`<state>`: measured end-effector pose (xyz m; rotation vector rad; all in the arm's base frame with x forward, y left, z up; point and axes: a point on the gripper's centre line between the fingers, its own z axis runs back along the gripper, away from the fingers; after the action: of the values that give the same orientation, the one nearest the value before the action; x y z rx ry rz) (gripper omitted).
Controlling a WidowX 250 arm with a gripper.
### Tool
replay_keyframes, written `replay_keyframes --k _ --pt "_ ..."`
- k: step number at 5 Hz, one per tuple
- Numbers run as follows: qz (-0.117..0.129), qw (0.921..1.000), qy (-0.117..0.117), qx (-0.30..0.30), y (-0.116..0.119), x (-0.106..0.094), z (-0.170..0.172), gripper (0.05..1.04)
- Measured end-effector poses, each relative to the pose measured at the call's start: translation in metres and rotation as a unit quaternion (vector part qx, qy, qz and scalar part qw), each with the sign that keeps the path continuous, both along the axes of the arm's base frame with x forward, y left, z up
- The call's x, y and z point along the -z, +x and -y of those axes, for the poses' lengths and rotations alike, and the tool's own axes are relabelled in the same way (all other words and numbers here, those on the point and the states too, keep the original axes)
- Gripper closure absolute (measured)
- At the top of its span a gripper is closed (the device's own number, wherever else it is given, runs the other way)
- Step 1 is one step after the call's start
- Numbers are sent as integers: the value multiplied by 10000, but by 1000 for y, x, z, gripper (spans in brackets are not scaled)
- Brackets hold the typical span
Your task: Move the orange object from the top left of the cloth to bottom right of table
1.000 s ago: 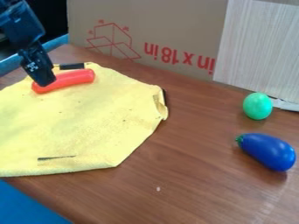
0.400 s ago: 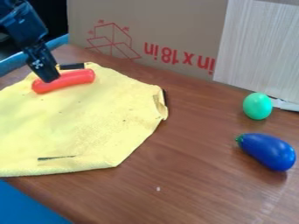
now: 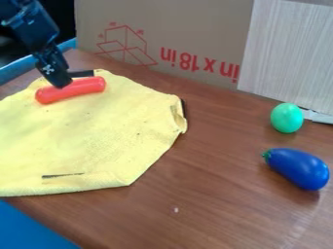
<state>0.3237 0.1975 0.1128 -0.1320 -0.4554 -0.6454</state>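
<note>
Orange-red, the long object (image 3: 83, 87) lies at the top left of the yellow cloth (image 3: 98, 138), its long axis rising gently toward the right. Over its upper edge, left of its middle as seen here, hangs the hand (image 3: 61, 84); whether wide or narrow, I cannot tell. A grip across that axis seems best, then a carry to the bottom right of the tabletop (image 3: 224, 214).

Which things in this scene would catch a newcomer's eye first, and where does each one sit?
The broad yellow cloth on the left stands out first, with the orange-red object lying near its top edge beneath the black gripper. Next comes the glossy blue eggplant-shaped thing at the right of the brown table, with a green egg-shaped one behind it.
</note>
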Motion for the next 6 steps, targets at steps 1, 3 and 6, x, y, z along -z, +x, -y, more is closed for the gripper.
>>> replay_keyframes --k 1,3,6 --pt "-20 10000 -13 -7 11 4 -1 83" --pt "-75 9999 77 -47 23 18 -4 83" --pt "-288 9992 273 -16 27 36 -5 390"
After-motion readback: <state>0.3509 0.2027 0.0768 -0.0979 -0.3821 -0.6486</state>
